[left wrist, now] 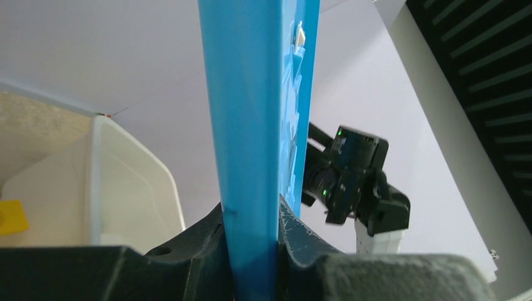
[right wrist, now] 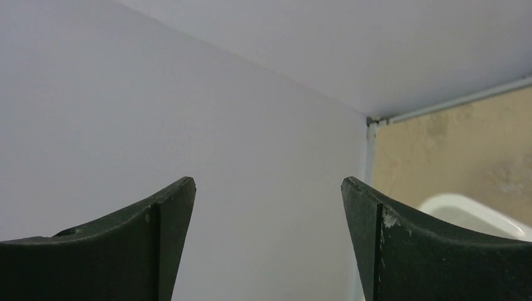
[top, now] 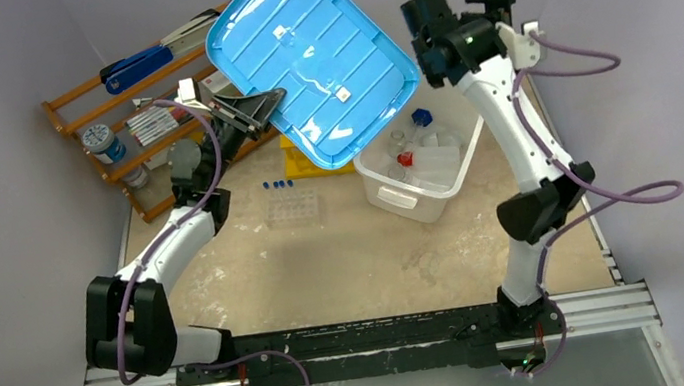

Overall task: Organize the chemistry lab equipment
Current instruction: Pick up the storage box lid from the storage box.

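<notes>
Jaws status: left jaws clamped on the rim of the blue lid point(top: 309, 56), with the rim wedged deep between the fingers point(left wrist: 188, 266). The lid is off the worktop point(top: 348, 263), tilted, and fans out from the left jaws toward the right jaws. Right jaws are spread wide with nothing between them, up in the air facing the wall, near the lid's far side.

Under the lid, just below the left jaws: yellow six-hole rack point(top: 299, 164), partly hidden. Toward the arm bases from there: blue-capped tubes point(top: 278, 184) standing in a row in the clear tube tray point(top: 292, 208).

Below and between both jaws: white bin point(top: 398, 190), holding the white squeeze bottle with red nozzle point(top: 430, 162) and clear glass flasks point(top: 398, 137).

Left jaws' outer side: wooden shelf point(top: 95, 117) with blue stapler point(top: 137, 68).
</notes>
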